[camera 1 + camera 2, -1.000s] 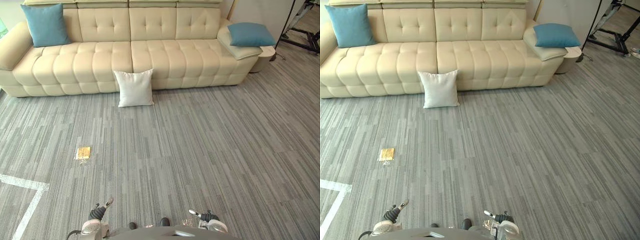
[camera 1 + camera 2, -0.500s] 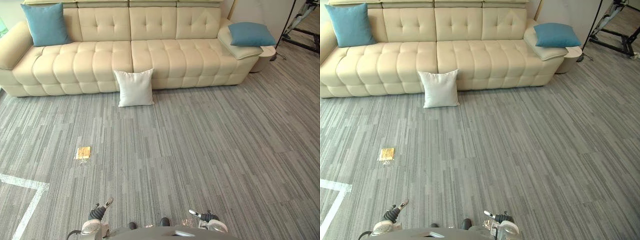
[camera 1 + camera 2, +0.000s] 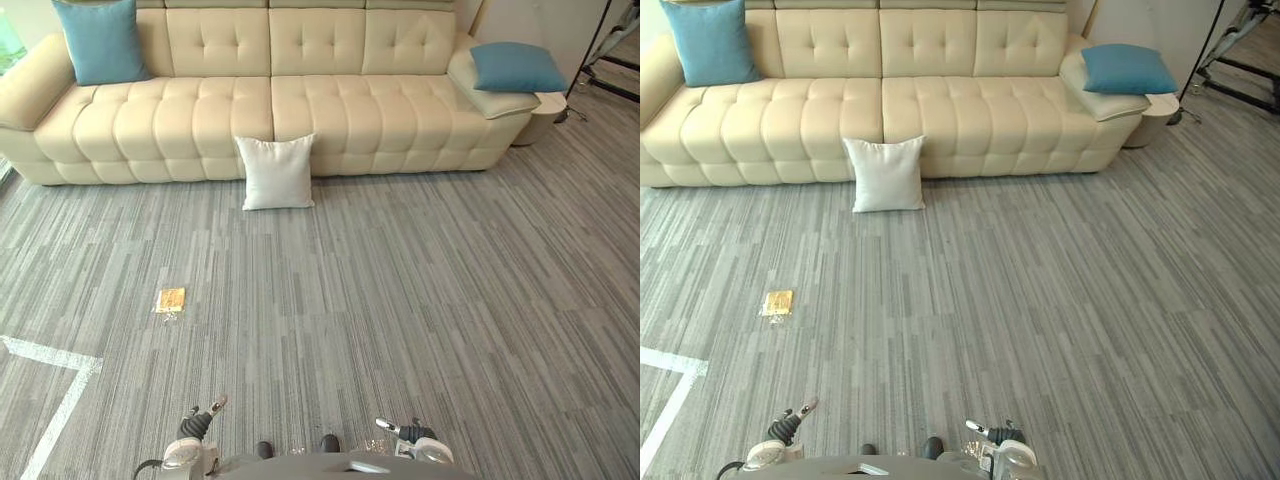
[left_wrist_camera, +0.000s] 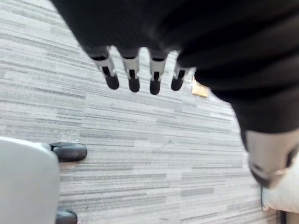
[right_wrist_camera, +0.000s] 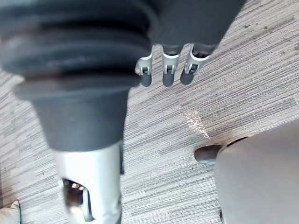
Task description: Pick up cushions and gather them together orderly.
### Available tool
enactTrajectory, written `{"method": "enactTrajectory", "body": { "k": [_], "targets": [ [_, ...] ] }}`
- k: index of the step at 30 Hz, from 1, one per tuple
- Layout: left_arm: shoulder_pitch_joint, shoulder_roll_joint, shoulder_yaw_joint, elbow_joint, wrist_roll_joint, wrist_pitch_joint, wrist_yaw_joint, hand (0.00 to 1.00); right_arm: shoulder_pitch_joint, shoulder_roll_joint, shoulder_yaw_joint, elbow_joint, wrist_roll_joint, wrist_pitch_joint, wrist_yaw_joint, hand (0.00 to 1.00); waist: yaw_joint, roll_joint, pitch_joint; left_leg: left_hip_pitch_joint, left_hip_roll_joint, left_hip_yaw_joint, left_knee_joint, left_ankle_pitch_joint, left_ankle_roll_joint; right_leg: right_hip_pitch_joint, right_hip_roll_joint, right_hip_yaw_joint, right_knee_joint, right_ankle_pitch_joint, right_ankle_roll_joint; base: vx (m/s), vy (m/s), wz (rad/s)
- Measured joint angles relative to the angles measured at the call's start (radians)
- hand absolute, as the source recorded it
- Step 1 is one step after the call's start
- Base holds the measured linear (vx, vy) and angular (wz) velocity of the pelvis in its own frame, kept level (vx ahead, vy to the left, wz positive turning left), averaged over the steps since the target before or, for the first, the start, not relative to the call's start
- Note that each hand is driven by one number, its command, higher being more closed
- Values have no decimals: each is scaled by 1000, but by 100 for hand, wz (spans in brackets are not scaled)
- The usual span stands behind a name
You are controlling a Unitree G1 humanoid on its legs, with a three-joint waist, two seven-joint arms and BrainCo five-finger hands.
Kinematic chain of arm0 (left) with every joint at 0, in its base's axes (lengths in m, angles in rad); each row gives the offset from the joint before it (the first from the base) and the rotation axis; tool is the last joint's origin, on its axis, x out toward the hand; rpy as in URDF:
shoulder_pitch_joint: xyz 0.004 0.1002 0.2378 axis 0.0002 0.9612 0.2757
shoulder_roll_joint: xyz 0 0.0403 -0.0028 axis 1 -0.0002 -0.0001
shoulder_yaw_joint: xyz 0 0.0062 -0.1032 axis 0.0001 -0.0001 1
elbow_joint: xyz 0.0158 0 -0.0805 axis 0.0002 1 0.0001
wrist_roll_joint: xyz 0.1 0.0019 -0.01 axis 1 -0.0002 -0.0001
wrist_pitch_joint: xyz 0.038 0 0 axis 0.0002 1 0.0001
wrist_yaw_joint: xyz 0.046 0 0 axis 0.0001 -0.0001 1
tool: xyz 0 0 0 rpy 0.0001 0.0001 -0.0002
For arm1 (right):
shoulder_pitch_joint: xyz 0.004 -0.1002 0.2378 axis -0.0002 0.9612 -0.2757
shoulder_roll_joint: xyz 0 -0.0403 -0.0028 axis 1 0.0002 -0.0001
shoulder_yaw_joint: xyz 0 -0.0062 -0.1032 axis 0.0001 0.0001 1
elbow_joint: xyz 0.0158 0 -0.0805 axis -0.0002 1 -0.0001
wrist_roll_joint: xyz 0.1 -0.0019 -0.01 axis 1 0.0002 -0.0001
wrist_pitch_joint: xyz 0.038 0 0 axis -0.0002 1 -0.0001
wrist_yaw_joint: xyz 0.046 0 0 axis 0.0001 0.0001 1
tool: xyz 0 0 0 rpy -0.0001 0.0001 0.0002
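Note:
A white cushion (image 3: 277, 172) stands on the grey carpet, leaning against the front of the cream sofa (image 3: 200, 110). One teal cushion (image 3: 101, 41) leans on the sofa's back at its left end. Another teal cushion (image 3: 515, 67) lies on the right armrest. My left hand (image 4: 133, 72) hangs low at my side with its fingers straight and empty. My right hand (image 5: 166, 70) hangs the same way, fingers relaxed, holding nothing. Both hands are far from the cushions, at the near edge of the head views, left hand (image 3: 195, 430) and right hand (image 3: 405, 435).
A small yellow scrap (image 3: 170, 299) lies on the carpet to my left front. White tape lines (image 3: 50, 400) mark the floor at the near left. A black stand (image 3: 615, 60) and a round side table (image 3: 548, 110) are beyond the sofa's right end.
The camera has moved: the sofa and cushions sit slightly higher and to the right in the picture, the sofa top now cut off. Both hands still hang at my sides.

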Motion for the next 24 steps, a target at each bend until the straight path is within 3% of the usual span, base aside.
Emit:
{"method": "enactTrajectory", "body": {
  "k": [4,5,7,9,12,14,15,16,17,18,20,22,24],
  "targets": [
    [-17,-6,30,-5,-1,0,0,0,-5,1,-2,-13,1,-2,0,0,5,11,35,-75,31,37,196,-117,-22,-2,-3,-30,64,-52,-10,13,-23,9],
    [-19,-14,43,-11,-1,1,0,0,-2,1,-2,-42,1,-2,0,0,3,20,46,-103,57,85,288,-156,-48,-4,-3,-37,106,-86,-14,10,-12,22],
    [-18,-25,50,-50,-6,2,-1,0,13,6,-1,-80,2,-3,-1,0,5,16,58,-194,93,181,515,-164,-64,-22,-27,-57,183,-154,-21,29,14,38],
    [-18,-49,82,-86,-26,0,-2,0,16,1,11,-82,2,-1,-2,0,14,19,68,-301,144,233,723,-180,-34,-18,-40,-59,213,-187,-22,98,61,17],
    [-20,-54,80,-87,-40,-1,-2,0,3,-4,5,-84,2,0,-2,0,16,34,75,-379,184,258,736,-242,-22,7,-92,-57,241,-226,1,228,173,1],
    [-24,-57,76,-95,-40,-3,-2,0,3,-4,6,-82,2,1,-2,0,21,32,76,-417,176,250,638,-220,-28,25,-142,-53,243,-252,39,327,294,-2],
    [-24,-61,76,-102,-40,-4,-2,0,3,-5,9,-82,2,1,-4,0,23,36,78,-435,172,248,488,-148,-36,52,-178,-55,237,-276,77,274,264,3],
    [-24,-62,76,-103,-40,-4,-1,0,3,-5,9,-81,2,1,-4,0,22,39,77,-439,172,247,422,-114,-40,64,-186,-55,232,-284,91,475,477,1],
    [-26,-67,75,-105,-40,-4,0,0,6,-6,14,-81,2,1,-5,0,29,39,75,-427,169,255,362,38,-36,85,-205,-56,222,-300,117,362,328,-1],
    [-28,-68,75,-106,-41,-4,1,0,5,-8,18,-80,2,2,-5,0,31,34,76,-425,161,266,360,67,-5,93,-211,-55,216,-301,115,448,379,-6],
    [-52,-54,81,-111,-49,-12,2,0,-22,21,46,-80,1,1,-7,0,46,5,80,-477,159,284,466,-41,19,88,-207,-44,164,-226,53,421,237,-20],
    [-58,-40,87,-112,-58,-13,2,0,-32,39,45,-78,0,0,-7,0,60,-5,77,-484,177,310,577,-97,59,117,-221,-4,119,-126,56,491,295,-35],
    [-53,-25,87,-110,-59,-14,2,0,-32,47,44,-75,0,0,-2,0,64,-17,69,-482,170,308,636,-111,71,108,-249,7,149,-82,67,285,152,-40]
  ]
}}
